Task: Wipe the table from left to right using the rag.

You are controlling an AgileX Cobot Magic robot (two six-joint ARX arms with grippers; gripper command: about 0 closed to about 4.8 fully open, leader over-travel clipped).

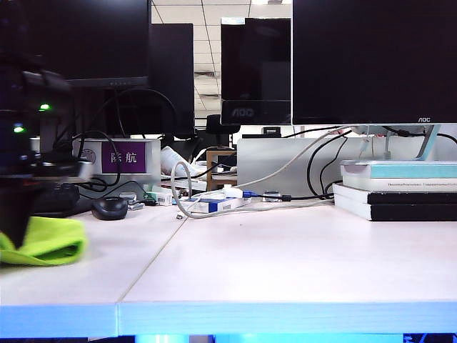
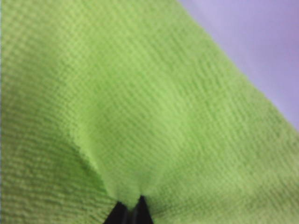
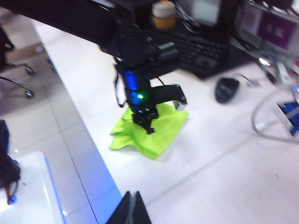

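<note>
Pinching the rag (image 3: 148, 131) at the table's (image 1: 285, 264) left end, the left gripper (image 3: 149, 126) is set for a rightward drag; right gripper (image 3: 130, 211), fingers pressed together, is parked.

White table (image 1: 285, 264), rag (image 1: 50, 241), mouse (image 1: 109, 208)

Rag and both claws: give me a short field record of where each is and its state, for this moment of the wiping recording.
rag: neon yellow-green rag, bunched on the table at the far left of the exterior view
left claw: left claw pointing down onto the rag, shut on a pinch of cloth
right claw: right claw held off the table, shut, holding nothing, facing the rag
nearby: black mouse behind the rag, apart from it
wipe progress: rag at the left end; table to its right not yet crossed
</note>
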